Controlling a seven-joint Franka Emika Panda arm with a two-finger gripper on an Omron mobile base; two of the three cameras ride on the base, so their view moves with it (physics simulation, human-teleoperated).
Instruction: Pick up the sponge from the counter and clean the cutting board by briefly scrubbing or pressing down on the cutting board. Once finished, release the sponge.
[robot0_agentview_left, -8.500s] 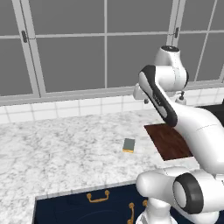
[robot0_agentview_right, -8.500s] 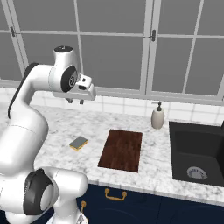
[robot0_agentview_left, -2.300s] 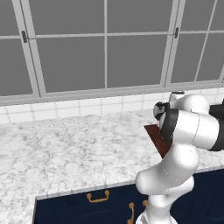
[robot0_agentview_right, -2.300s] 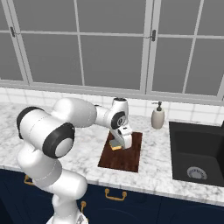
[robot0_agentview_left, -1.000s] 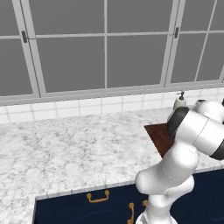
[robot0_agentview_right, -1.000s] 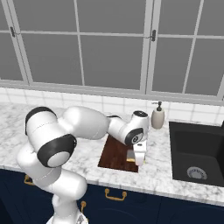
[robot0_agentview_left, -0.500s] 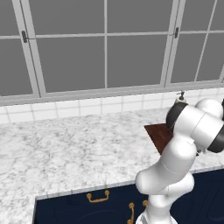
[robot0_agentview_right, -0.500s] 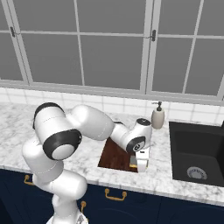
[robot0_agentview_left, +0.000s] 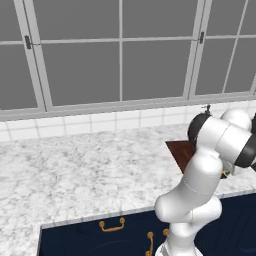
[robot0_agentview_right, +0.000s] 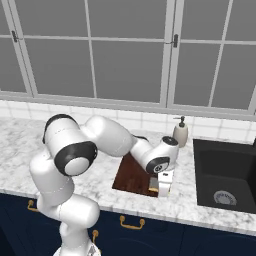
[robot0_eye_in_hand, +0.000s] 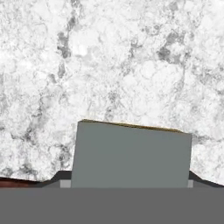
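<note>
Right base view: gripper has slid off the cutting board edge toward counter, still clamping sponge beneath it; scrub likely done, release pending.

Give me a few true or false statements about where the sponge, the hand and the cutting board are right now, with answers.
1. The sponge is held in the hand. True.
2. The hand is at the left end of the cutting board. False: it is at the board's near right corner.
3. A soap bottle stands behind the board, beside the sink. True.
4. The sponge lies loose on the counter. False: the hand grips it.
</note>
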